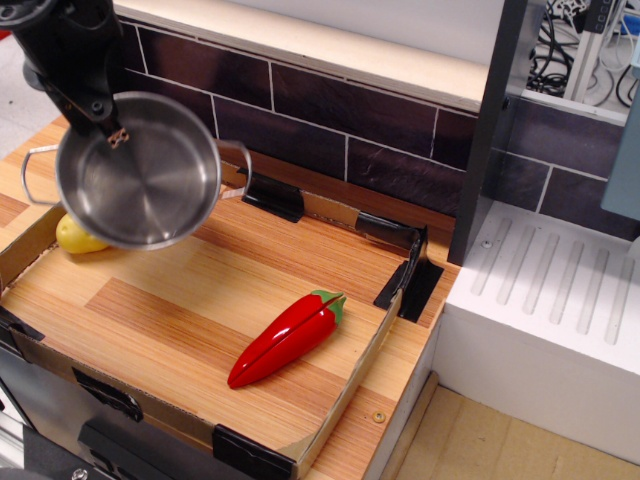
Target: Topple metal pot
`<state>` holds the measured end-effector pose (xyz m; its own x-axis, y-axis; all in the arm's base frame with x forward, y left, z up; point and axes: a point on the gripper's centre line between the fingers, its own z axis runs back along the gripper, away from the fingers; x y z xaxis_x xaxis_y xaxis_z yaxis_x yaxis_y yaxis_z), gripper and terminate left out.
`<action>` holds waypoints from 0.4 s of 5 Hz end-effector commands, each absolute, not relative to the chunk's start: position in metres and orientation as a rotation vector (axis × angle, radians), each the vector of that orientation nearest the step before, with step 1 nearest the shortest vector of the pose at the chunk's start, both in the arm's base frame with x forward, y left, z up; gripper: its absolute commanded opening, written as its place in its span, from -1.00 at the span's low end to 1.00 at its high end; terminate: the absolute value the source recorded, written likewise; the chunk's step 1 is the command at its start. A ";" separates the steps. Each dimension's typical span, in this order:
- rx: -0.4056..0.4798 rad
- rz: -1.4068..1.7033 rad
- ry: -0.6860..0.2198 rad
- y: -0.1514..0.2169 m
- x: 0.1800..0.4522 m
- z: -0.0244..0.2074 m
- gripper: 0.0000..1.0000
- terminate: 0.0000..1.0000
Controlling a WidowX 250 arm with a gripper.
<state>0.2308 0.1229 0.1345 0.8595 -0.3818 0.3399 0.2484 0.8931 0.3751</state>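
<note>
From my remote view, the metal pot (140, 172) is off the tabletop (230, 290), hanging in the air at the far left of the scene, tilted so its open mouth faces the camera and I look straight down onto its shiny inner base. The gripper (108, 135) comes in from the upper left corner on a black arm; its jaws are clamped on the pot's upper rim, one finger showing inside the wall with a small pale tag on it. One wire loop handle sticks out to the left, the other to the right, near the back edge of the tray. Just below the pot's lower left edge I see a yellow object (78, 236) resting on the wood, partly hidden by the pot; I cannot tell what it is. A red pepper (285, 339) with a green stem lies well apart from the pot, toward the near right of the tabletop, pointing its tip to the near left. The work area is ringed by a low cardboard border (355, 375) held with black clips. Behind it runs a dark tiled wall (350, 130). To the right stands a grey post, and beyond it a white ribbed drainboard (560, 290).
</note>
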 end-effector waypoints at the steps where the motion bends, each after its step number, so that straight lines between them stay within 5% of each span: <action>1: 0.529 -0.317 -0.586 0.111 0.229 0.130 -1.00 -1.00; 2: 0.623 -0.330 -0.629 0.103 0.233 0.121 -1.00 -1.00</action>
